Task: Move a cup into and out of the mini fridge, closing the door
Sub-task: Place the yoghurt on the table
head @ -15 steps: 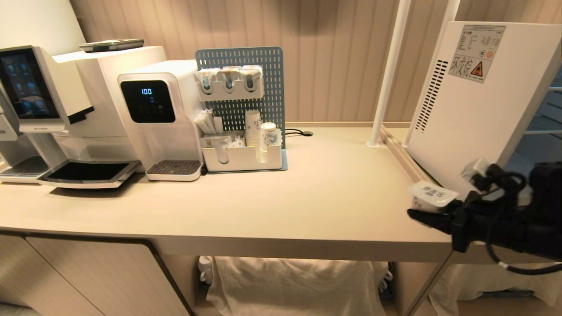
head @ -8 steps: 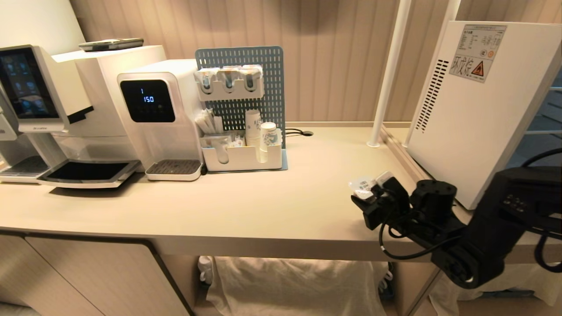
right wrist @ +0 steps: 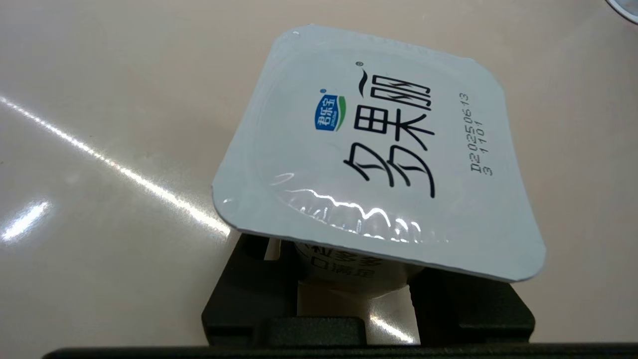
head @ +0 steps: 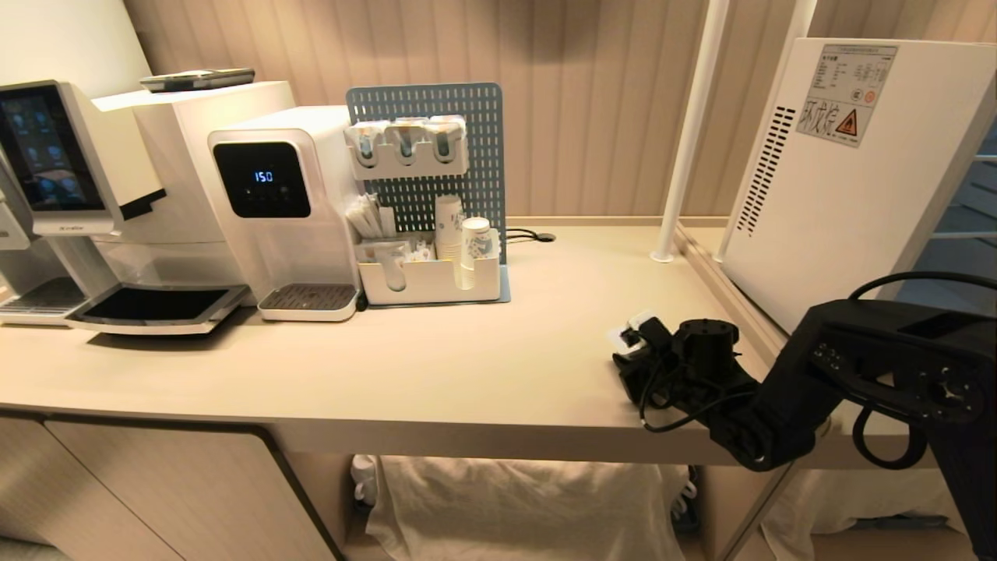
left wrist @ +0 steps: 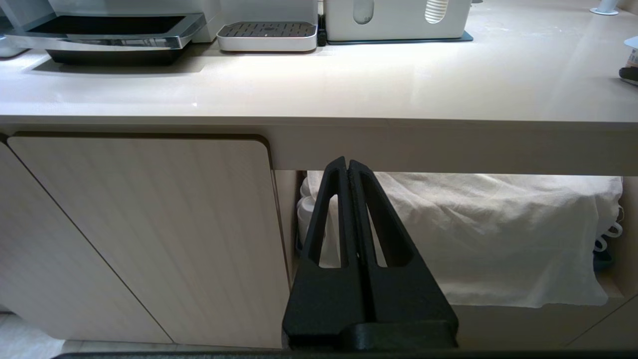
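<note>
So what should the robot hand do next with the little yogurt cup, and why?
Probably lower it a touch and let go. The right gripper holds the cup low over the counter, beside the mini fridge.

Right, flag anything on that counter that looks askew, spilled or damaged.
Nothing stands out. The cup, lid sealed and unspilled, is clamped in the right end effector low over the counter. The water dispenser and the organiser tray stand upright.
</note>
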